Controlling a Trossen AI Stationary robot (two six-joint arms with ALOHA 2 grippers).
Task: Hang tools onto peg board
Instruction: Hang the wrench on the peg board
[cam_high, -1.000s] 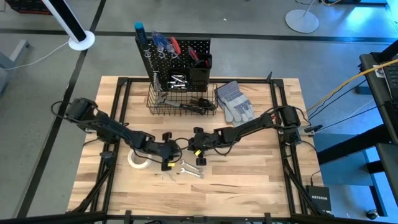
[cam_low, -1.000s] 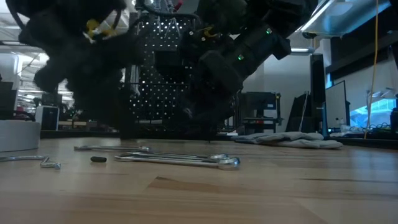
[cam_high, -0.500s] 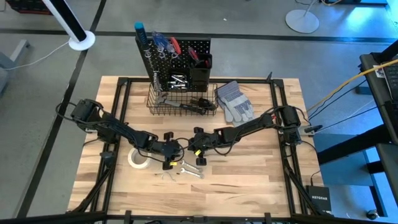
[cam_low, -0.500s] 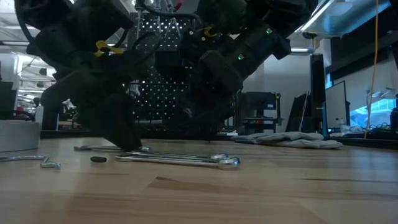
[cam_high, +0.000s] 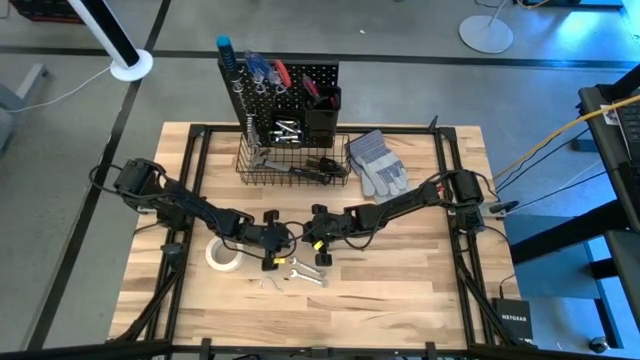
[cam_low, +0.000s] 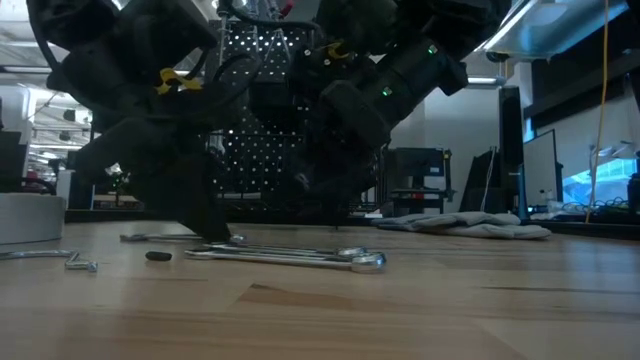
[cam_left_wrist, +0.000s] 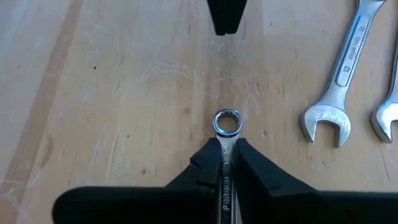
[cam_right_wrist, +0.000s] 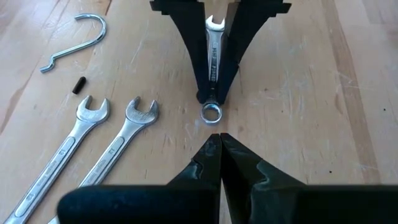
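Right wrist view counts three wrenches on the table (cam_right_wrist: 323, 74): two loose wrenches (cam_right_wrist: 93, 155) and one small wrench (cam_right_wrist: 212, 56) pinched by the left gripper (cam_right_wrist: 214, 93), which was open earlier. The right gripper (cam_right_wrist: 219, 144) is closed and empty; writing on the wrench is unreadable.

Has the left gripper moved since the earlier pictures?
Yes. The left gripper has come down toward the two long silver wrenches and away from the white tape roll; its fingers now pinch a small wrench.
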